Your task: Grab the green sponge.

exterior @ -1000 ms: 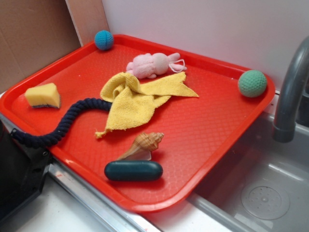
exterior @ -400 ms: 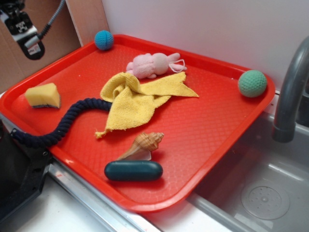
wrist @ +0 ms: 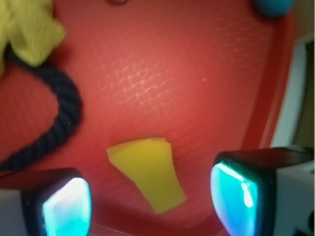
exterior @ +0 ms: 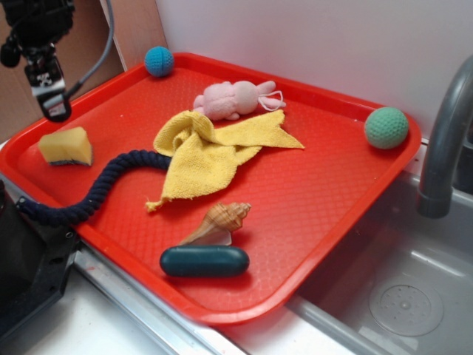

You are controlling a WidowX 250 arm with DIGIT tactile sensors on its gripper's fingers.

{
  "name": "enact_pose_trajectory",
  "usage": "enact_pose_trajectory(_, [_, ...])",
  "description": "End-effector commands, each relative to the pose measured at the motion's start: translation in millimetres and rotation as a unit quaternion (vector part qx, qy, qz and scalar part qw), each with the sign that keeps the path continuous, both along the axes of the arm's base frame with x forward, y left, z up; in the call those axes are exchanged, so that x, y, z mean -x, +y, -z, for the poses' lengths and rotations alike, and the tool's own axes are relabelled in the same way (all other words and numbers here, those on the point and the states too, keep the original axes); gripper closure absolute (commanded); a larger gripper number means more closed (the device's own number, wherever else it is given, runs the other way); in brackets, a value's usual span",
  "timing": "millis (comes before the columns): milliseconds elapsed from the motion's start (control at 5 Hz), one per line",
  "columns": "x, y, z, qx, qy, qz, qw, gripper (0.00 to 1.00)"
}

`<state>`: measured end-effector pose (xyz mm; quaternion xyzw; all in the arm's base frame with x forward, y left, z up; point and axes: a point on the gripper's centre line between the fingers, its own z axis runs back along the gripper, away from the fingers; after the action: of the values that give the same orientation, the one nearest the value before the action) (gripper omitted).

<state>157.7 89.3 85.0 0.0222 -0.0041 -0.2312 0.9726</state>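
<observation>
The grab has not begun: the pincer (wrist: 150,204) hangs above the sponge (exterior: 66,146), jaws wide and holding nothing, well clear of it. What is left, by my judgement, is to come down, straddle it and close. The sponge lies alone at the left end of the tray (exterior: 318,200), near the rim, just beside the rope (exterior: 96,188) (not touching it). It is a yellow wedge with a thin dark layer underneath.
</observation>
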Motion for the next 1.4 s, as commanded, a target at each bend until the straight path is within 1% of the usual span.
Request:
enact_pose_trajectory(0, [15.9, 7.4, 21.5, -0.040, -0.021, 0.062, 0.997, 0.00])
enact_pose_trajectory(200, [3.9, 14.4, 45.7, -0.039, 0.004, 0.073, 0.997, 0.00])
enact_pose_trajectory(400, [-7.9, 16.3, 70.2, -0.004, 0.000, 0.087, 0.996, 0.00])
enact_pose_trajectory(600, [-23.9, 15.5, 86.3, -0.001, 0.022, 0.088, 0.996, 0.00])
enact_pose_trajectory(800, [-28.4, 9.0, 82.9, -0.001, 0.011, 0.086, 0.996, 1.00])
enact_pose_trajectory(1000, [-29.3, 3.9, 68.4, -0.009, 0.006, 0.073, 0.997, 1.00])
enact_pose_trajectory(1200, [-30.8, -10.4, 34.6, -0.009, -0.006, 0.027, 1.000, 1.00])
